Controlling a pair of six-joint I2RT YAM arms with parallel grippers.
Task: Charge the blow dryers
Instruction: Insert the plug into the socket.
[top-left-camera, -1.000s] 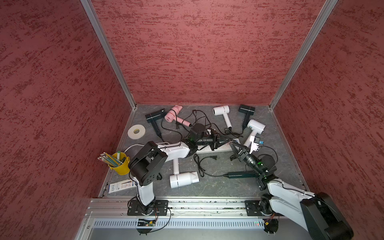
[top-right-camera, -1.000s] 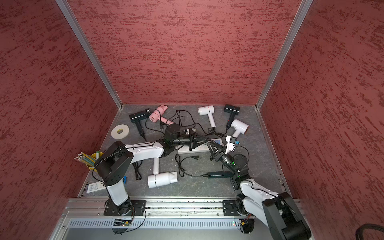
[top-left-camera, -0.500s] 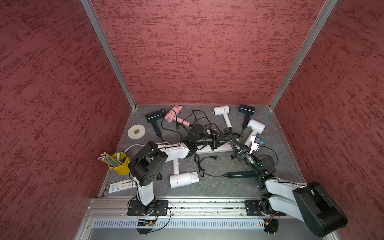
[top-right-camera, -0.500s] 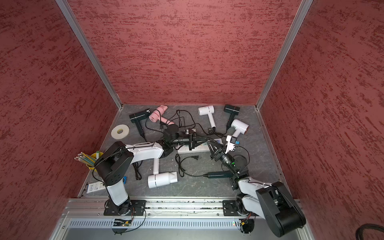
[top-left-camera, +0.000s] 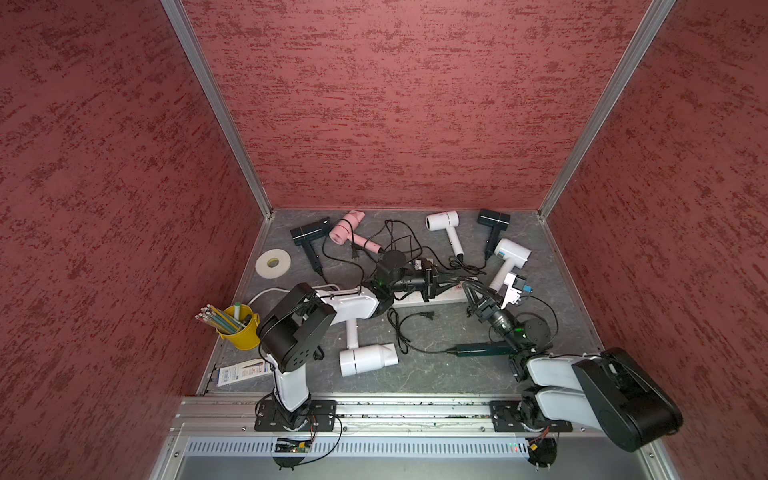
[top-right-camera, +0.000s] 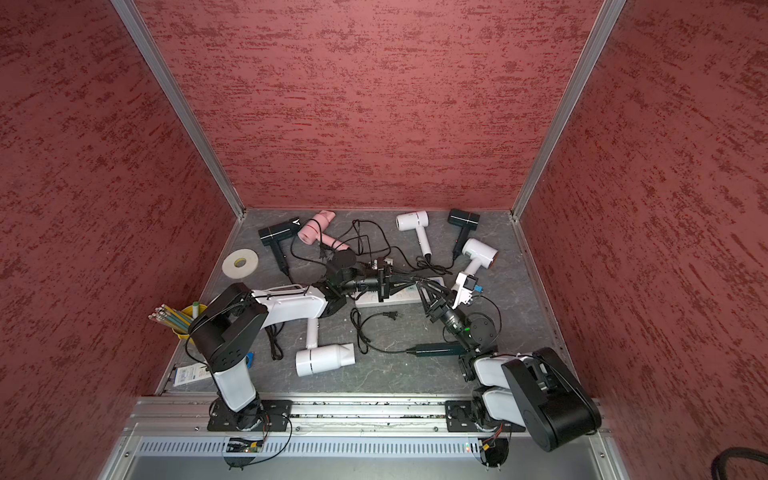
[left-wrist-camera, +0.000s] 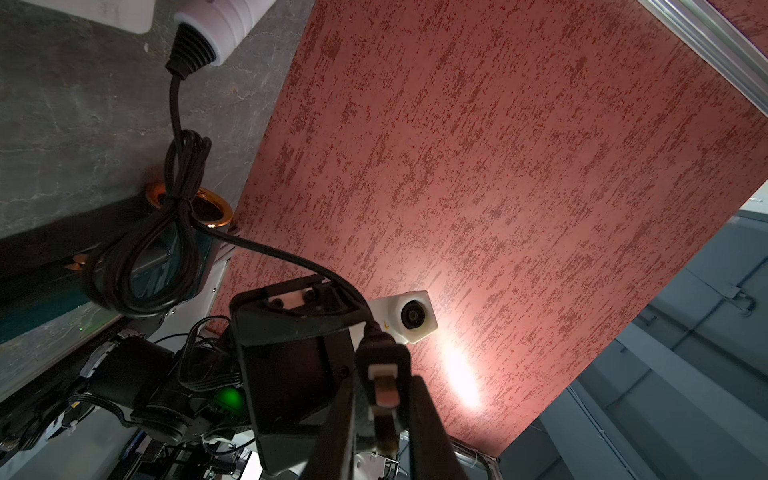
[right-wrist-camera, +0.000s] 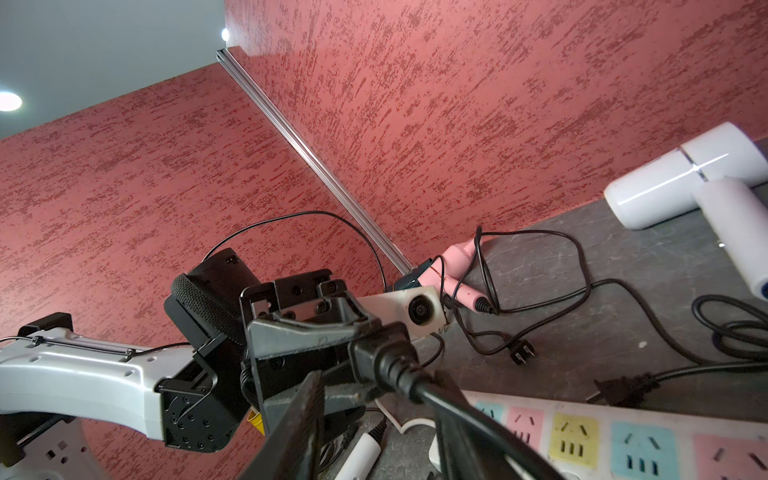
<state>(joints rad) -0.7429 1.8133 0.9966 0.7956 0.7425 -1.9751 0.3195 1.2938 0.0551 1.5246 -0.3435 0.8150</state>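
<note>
Pinching a black plug (left-wrist-camera: 382, 353) by its prong end in the left hand (left-wrist-camera: 382, 395), clamped firmly on it well above the power strip (right-wrist-camera: 577, 440), with the plug's body and cord (right-wrist-camera: 419, 395) pointing straight at the right hand (right-wrist-camera: 380, 399), nearly touching it. Straddling that cord with the right hand's fingers (right-wrist-camera: 299, 424), spread apart and closed on nothing. Looks like a handover for a better grip: calls for sliding the right hand up the cord onto the plug body, the two hands meeting at an angle, and only then easing off on the left. Leads back, by that cord and a loose coil, to the handle of a white dryer (top-left-camera: 513, 251) at the right of the worktop (top-left-camera: 436, 374), nearer the right arm. Crosswise right under both hands for the strip's long axis, sockets facing up, several bare. Worth minding: a loose plug (top-left-camera: 428, 316) just in front of the strip, tangled cords behind it, the dark green dryer (top-left-camera: 478, 350) close against the right arm. At the back: pink dryer (top-left-camera: 347, 224), two black ones, another white; one more white dryer near the front edge
</note>
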